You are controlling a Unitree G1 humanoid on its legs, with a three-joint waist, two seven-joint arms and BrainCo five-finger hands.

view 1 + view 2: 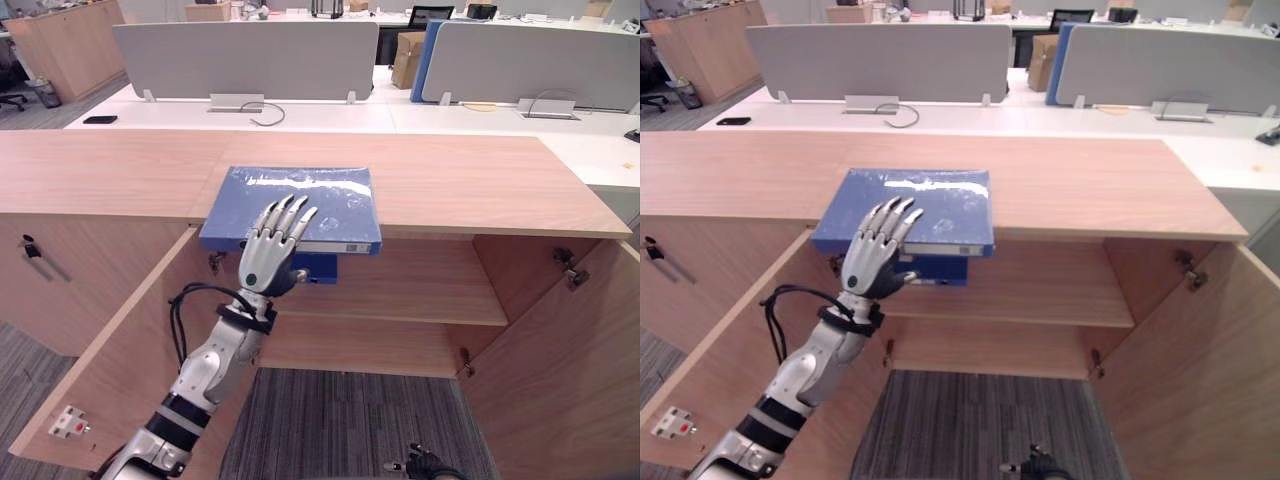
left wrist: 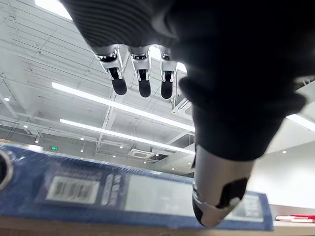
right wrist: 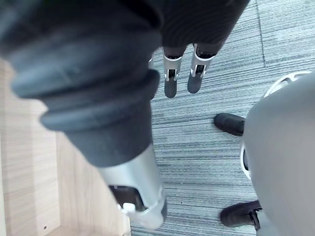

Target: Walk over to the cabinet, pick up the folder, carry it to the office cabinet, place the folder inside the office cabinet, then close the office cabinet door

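The office cabinet [image 1: 440,175] spreads across my whole view, its long wooden top running from 9 to 3 o'clock. Both of its doors stand swung out toward me, the left door [image 1: 110,370] at 8 o'clock and the right door [image 1: 560,380] at 4 o'clock. Between them the inner shelf [image 1: 410,295] holds another blue folder at its left. Beyond the cabinet, at 12 o'clock, are white desks [image 1: 330,115] with grey dividers [image 1: 245,55]. Grey carpet [image 1: 340,420] shows at 6 o'clock between the doors.

The blue folder [image 1: 315,200] lies flat on the cabinet top, a little toward 11 o'clock of centre. Its labelled spine hangs out over the front edge above the opening, so it is on top, not inside.

My left hand [image 1: 265,255] reaches up from 7 o'clock to that near edge. The fingers [image 1: 288,218] are straight and spread over the cover, and the wrist view shows a gap beneath them. My thumb [image 2: 216,196] sits in front of the spine, so the hand is apart, not closed on the folder.

My right hand [image 3: 171,81] hangs down by the right door over the carpet, fingers straight and loose, holding nothing.

A black phone [image 1: 100,119] lies on the desk at 10 o'clock
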